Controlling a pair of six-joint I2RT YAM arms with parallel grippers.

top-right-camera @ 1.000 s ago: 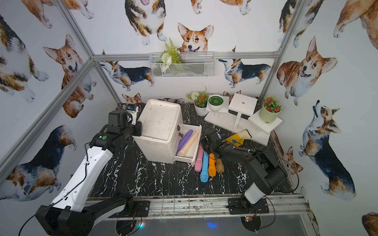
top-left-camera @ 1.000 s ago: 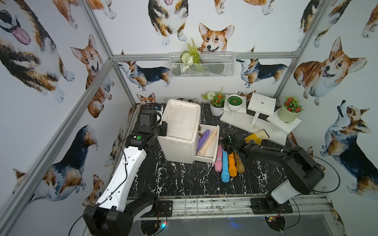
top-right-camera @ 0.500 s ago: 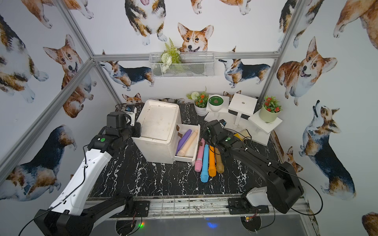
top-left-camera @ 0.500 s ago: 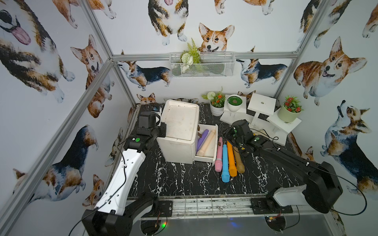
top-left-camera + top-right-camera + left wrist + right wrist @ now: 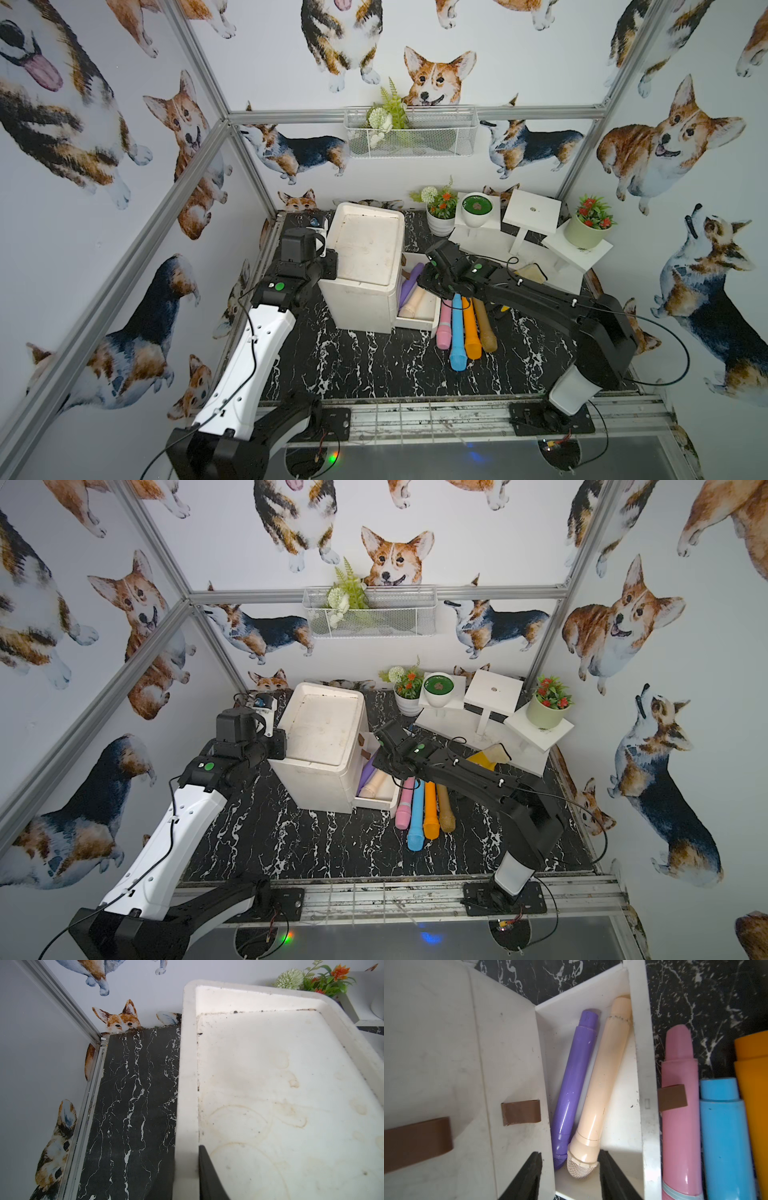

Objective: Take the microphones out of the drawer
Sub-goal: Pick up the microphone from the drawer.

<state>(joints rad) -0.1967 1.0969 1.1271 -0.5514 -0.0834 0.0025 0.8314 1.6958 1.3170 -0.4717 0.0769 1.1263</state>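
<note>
Microphones of two colours lie in the open drawer (image 5: pixel 428 309), which sticks out of the right side of the white cabinet (image 5: pixel 365 249) near the middle of both top views. A purple microphone (image 5: pixel 409 280) lies against the cabinet side and a cream microphone (image 5: pixel 413 303) lies right beside it. Just right of the drawer, a pink microphone (image 5: pixel 444 328), blue microphone (image 5: pixel 457 336), orange microphone (image 5: pixel 471 332) and brown microphone (image 5: pixel 485 324) lie side by side on the black marble worktop (image 5: pixel 332 365). The right claw (image 5: pixel 420 279) hangs over the drawer's upper end. The left claw (image 5: pixel 329 266) sits at the cabinet's top left edge.

From the left wrist, the cabinet's stained top fills the right of the frame. Its raised rim runs down to the bottom centre, where one dark finger (image 5: pixel 207 1174) lies against the rim's inner side. That claw is closed tight, pinching the rim.

From the right wrist, the two microphones in the drawer run up the middle of the frame, mesh heads toward the bottom. The right claw's black fingers (image 5: pixel 614 1178) stand apart at the bottom edge with the cream mesh head between them, gripping nothing. Whether the nearer finger touches the head, I cannot tell. The pink, blue and orange microphones show at the right edge.
</note>
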